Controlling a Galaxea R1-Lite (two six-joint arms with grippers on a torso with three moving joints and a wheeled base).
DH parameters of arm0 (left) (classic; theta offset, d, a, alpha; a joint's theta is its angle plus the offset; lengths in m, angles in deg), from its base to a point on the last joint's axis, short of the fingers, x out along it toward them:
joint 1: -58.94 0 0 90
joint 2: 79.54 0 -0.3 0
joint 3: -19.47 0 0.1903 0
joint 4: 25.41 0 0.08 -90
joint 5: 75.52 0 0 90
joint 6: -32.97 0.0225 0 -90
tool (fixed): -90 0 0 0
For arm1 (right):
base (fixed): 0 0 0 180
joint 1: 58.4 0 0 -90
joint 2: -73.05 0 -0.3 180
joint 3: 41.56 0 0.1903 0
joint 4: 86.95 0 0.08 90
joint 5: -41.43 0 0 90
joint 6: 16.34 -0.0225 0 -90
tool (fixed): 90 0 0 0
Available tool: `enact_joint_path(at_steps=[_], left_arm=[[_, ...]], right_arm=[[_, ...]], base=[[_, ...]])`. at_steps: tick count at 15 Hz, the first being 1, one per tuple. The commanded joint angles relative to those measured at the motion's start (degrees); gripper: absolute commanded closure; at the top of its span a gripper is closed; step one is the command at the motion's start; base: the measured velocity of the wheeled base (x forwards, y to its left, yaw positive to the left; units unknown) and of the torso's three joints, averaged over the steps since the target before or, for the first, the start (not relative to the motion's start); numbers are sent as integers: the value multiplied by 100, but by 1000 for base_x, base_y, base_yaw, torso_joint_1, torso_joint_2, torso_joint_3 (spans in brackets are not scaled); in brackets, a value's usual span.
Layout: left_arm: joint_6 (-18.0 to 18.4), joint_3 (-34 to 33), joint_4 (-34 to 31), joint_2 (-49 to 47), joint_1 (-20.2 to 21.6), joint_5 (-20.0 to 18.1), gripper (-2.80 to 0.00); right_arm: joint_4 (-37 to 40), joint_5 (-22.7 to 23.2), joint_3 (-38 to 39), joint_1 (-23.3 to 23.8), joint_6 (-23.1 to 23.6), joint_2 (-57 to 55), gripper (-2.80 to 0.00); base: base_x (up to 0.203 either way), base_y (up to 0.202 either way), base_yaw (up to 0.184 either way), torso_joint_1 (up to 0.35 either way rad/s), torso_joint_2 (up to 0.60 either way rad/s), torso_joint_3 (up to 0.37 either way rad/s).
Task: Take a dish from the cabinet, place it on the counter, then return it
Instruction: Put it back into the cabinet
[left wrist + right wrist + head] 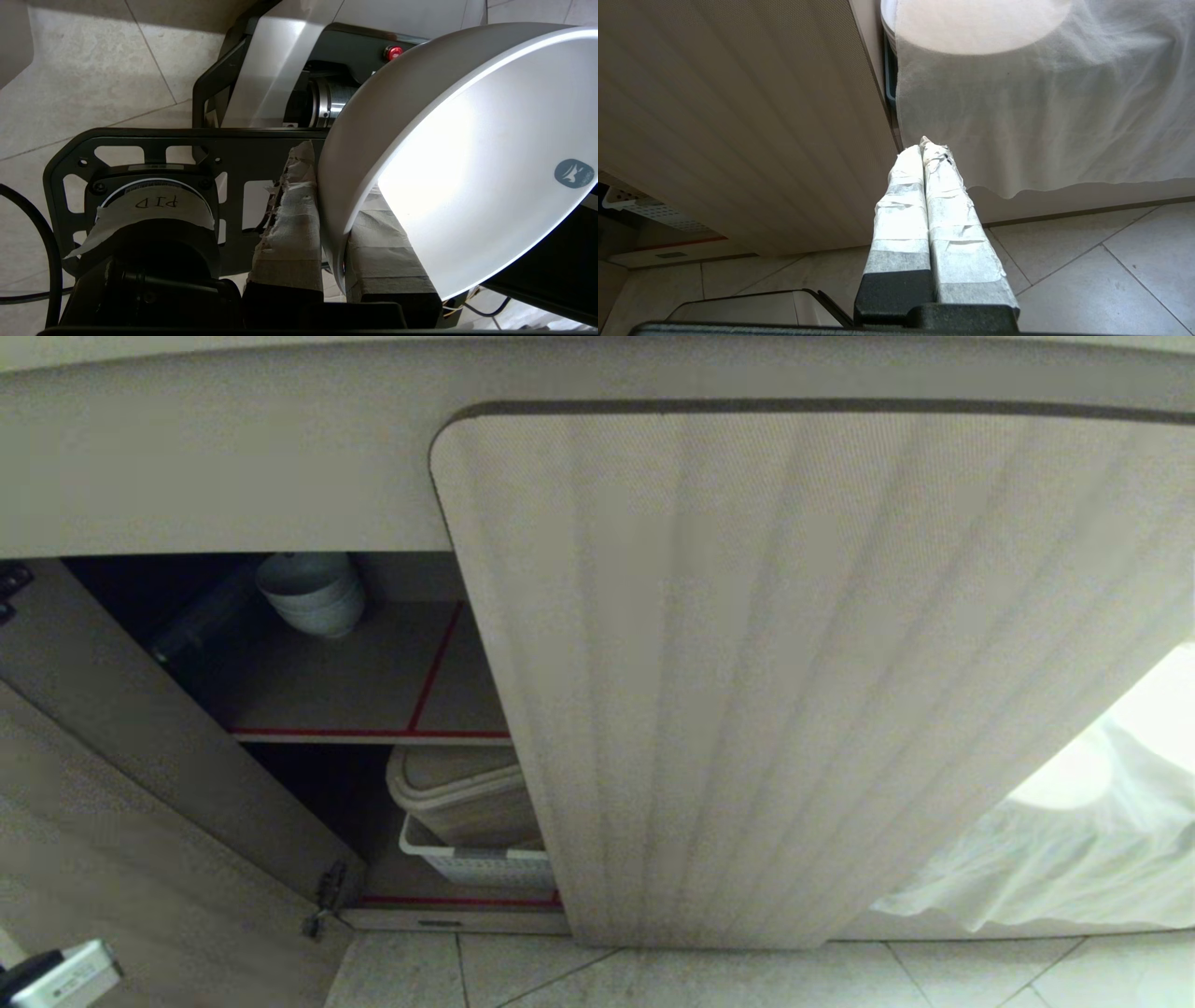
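Note:
The dish (467, 163), a glossy white bowl, is clamped by its rim in my left gripper (334, 186), one taped finger (294, 219) outside the wall and the other inside. It hangs tilted over my own dark base (261, 154) and the tiled floor. In the head view the cabinet (803, 663) fills the frame: its left door (112, 784) stands open and the red-edged shelf (373, 733) shows. The counter's top is out of view. My right gripper (924, 147) is shut on nothing, low near the closed ribbed door (738, 116).
A stack of pale nested bowls (313, 593) sits at the back of the shelf. Below it are a beige lidded bin (462, 793) and a white basket (476, 863). A white cloth (1055, 840) hangs at the right. Part of my left arm (61, 975) shows low left.

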Motion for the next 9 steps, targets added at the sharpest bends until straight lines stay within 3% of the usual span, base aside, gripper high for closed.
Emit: enact_joint_path(at_steps=[1, 9], left_arm=[[-23, -2, -26, 14, 0, -4, 0], [-32, -28, -26, 41, 9, -4, 0]], right_arm=[[-2, 0, 1, -4, -5, -6, 0], [-10, -4, 1, 5, 12, 2, 0]], base=[[0, 0, 0, 5, 9, 41], [0, 0, 0, 1, 1, 21]])
